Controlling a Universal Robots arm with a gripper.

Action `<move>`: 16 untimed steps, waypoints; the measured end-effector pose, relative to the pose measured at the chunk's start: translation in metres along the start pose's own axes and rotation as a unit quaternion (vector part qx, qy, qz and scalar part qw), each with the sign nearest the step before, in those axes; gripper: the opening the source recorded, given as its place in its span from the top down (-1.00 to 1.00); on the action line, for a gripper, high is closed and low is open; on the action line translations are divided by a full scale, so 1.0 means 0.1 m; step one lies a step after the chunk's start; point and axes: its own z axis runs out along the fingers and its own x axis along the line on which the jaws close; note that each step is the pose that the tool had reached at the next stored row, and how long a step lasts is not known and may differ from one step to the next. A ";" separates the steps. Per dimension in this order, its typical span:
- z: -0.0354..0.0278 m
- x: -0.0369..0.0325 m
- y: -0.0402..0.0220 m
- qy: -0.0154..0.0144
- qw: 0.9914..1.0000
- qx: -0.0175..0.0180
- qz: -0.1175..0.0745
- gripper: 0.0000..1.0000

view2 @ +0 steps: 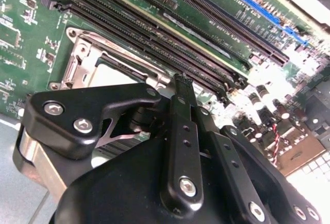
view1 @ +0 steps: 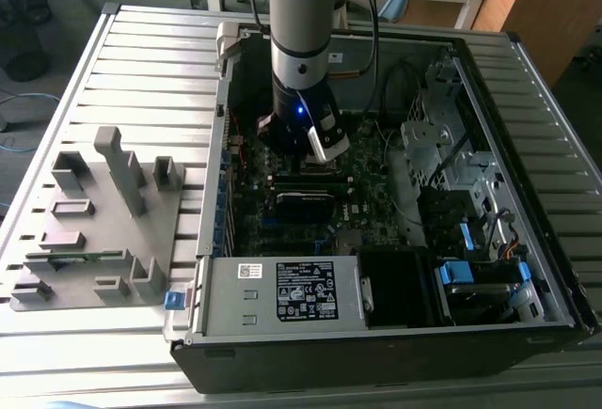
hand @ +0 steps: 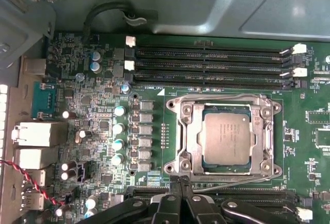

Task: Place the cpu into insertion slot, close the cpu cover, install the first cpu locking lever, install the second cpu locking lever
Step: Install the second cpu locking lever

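Scene: an open desktop computer case [view1: 395, 334] lies on a slatted bench [view1: 141, 61], with a grey fixture block [view1: 103, 230] on the bench toward nine o'clock of the case in the exterior view.
Arm: the robot arm [view1: 301, 14] reaches straight down into the case, over the motherboard [hand: 93, 105].
Gripper: the gripper [hand: 180, 203] hangs low over the board beside the socket; its black fingers [view2: 180, 131] lie close together with nothing seen between them, so it looks closed and empty.
cpu: the cpu [hand: 227, 137] lies flat in the insertion slot [hand: 181, 147], dull silver top up, seated squarely as far as the first wrist view shows.
cpu cover: the cpu cover [hand: 268, 131] appears to lie down around the chip, its silvery frame bordering all four sides.
Locking levers: a thin wire lever [hand: 232, 187] runs along the socket edge nearest the gripper; whether it is latched I cannot tell.
Neighbours: long black memory slots [hand: 206, 64] lie beyond the socket on the side away from the gripper.
Handling, chip: likely light, stiff and fragile; hold by opposite edges only, never force it down.
Handling, cover and levers: thin springy metal, probably slippery; judged best pushed at the lever's bent end.
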 end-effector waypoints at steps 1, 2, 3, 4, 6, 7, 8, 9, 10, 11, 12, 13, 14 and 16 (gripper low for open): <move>-0.001 0.000 -0.004 0.000 1.000 0.000 0.000 0.79; -0.001 0.001 -0.007 0.000 1.000 0.000 0.000 0.79; -0.001 0.000 -0.009 0.000 1.000 0.000 0.000 0.79; -0.001 0.000 -0.013 0.000 1.000 0.000 0.000 0.79; -0.002 0.000 -0.021 0.000 1.000 0.000 0.000 0.79; -0.003 0.000 -0.025 0.000 1.000 0.000 0.000 0.79; -0.003 0.001 -0.028 0.000 1.000 0.000 0.000 0.79; -0.003 0.000 -0.032 0.000 1.000 0.000 0.000 0.79; -0.003 0.000 -0.034 0.000 1.000 0.000 0.000 0.79; -0.003 0.000 -0.035 0.000 1.000 0.000 0.000 0.79; -0.004 0.000 -0.036 0.000 1.000 0.000 0.000 0.79; -0.004 0.000 -0.038 0.000 1.000 0.000 0.000 0.79; -0.004 0.000 -0.040 0.000 1.000 -0.001 0.000 0.79; -0.003 0.000 -0.044 0.000 1.000 -0.006 0.000 0.79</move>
